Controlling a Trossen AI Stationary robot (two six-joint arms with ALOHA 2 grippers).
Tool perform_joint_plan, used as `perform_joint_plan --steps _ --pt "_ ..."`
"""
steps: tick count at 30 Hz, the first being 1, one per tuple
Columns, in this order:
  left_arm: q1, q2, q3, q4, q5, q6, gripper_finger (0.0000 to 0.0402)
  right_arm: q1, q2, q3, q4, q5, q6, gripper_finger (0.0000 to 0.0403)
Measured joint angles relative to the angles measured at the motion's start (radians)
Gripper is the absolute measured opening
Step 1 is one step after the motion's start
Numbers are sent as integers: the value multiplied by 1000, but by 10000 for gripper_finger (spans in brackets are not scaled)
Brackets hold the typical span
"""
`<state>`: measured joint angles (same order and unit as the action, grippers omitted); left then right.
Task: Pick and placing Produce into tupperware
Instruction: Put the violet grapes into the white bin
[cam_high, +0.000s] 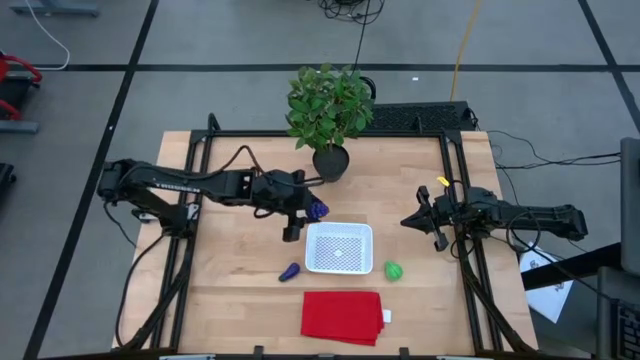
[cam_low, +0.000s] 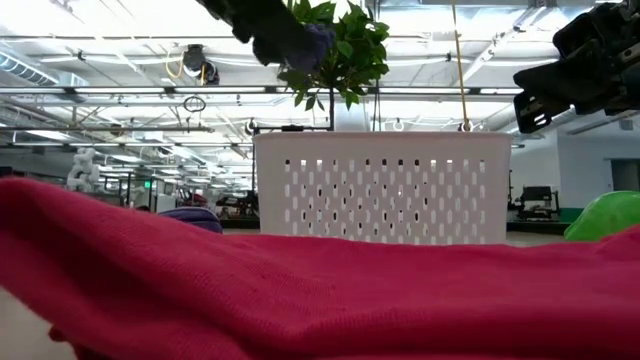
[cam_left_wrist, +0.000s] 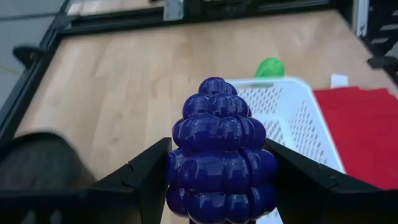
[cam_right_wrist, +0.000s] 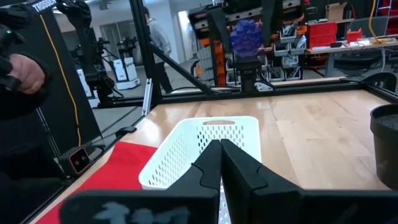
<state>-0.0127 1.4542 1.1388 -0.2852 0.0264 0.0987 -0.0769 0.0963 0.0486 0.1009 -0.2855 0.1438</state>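
- The purple grape cluster (cam_left_wrist: 216, 155) sits clamped between my left gripper (cam_high: 306, 211)'s jaws, which press its widest lower bumps from both sides; in the high view it hangs just left of centre, close beside the upper-left corner of the white tupperware (cam_high: 339, 248).
- It looks like moulded plastic: glossy, lumpy, tapering to a rounded tip. I judge it light and stiff, and its shine suggests it could slip, so holding across the fat middle seems the right hold.
- The elongated purple piece (cam_high: 290, 271) lies on the table at the tupperware's lower-left corner; I'd take it across its narrow width. Its surface is too small to read here.
- The green round piece (cam_high: 393, 270) rests just right of the tupperware's lower-right corner; being round, it may roll if nudged.
- The tupperware is a perforated white basket, empty as far as I can see, and probably light enough to slide if bumped.
- My right gripper (cam_high: 428, 220) waits right of centre, its jaws closed on nothing.
- A red cloth (cam_high: 342, 315) lies below the tupperware and a potted plant (cam_high: 329, 112) stands above it.
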Motion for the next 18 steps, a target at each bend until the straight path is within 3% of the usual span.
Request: perform_joint_plan --steps 18 --pt "-51 300 340 -109 -4 84 232 0 0 0 -1 0 1 0"
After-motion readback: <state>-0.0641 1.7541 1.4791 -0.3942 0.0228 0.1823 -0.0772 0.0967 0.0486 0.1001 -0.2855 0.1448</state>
